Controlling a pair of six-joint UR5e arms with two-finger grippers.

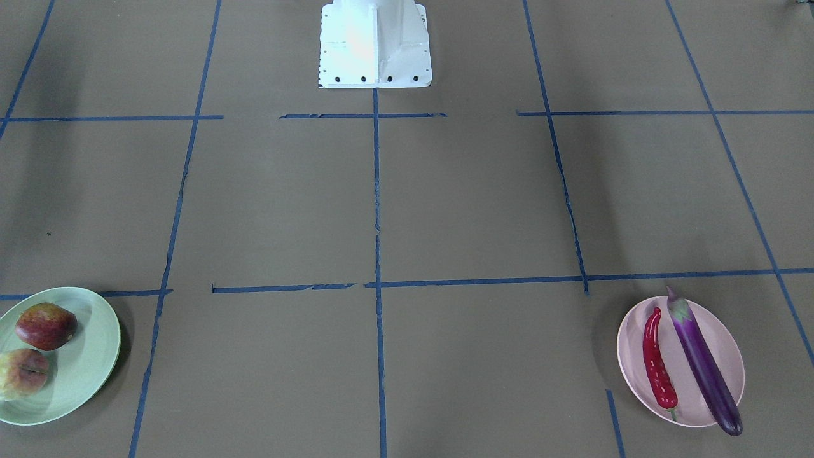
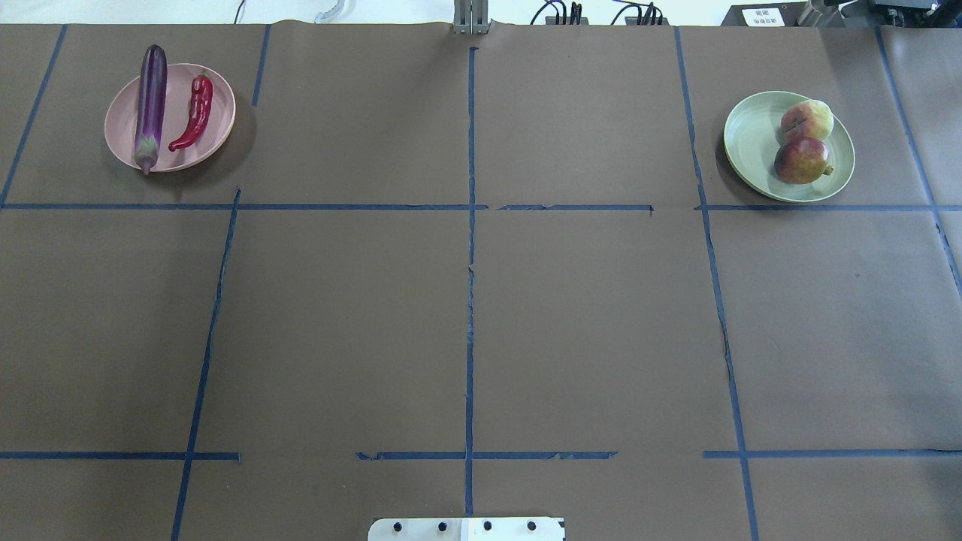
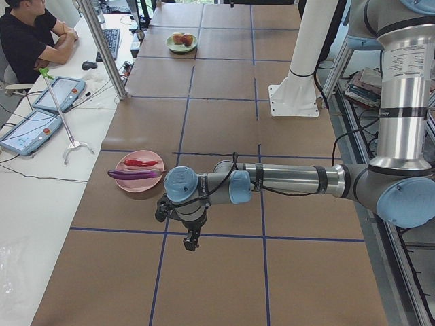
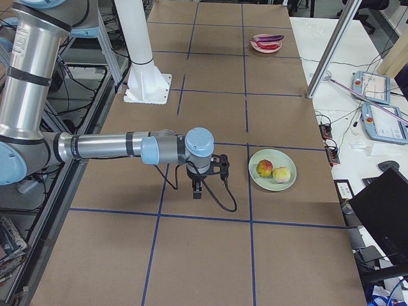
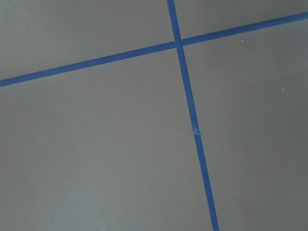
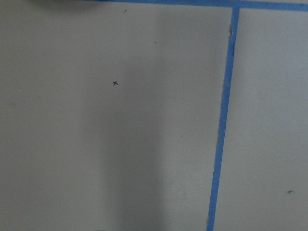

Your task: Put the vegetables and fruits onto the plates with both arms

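Observation:
The purple eggplant (image 1: 703, 362) and the red chili (image 1: 656, 366) lie side by side on the pink plate (image 1: 725, 356); the eggplant's tip overhangs the rim. The dark red fruit (image 1: 46, 326) and the yellow-green fruit (image 1: 22, 372) sit on the mint green plate (image 1: 82, 362). My left gripper (image 3: 191, 241) hangs over bare table just short of the pink plate (image 3: 139, 185). My right gripper (image 4: 197, 189) hangs over bare table beside the green plate (image 4: 272, 183). Both show only in side views, so I cannot tell if they are open or shut.
The white base block (image 1: 375, 44) stands at the table's robot side. Blue tape lines cross the brown table. A metal pole (image 3: 102, 47), tablets (image 3: 30, 129) and a seated person (image 3: 27, 41) are along the operators' side.

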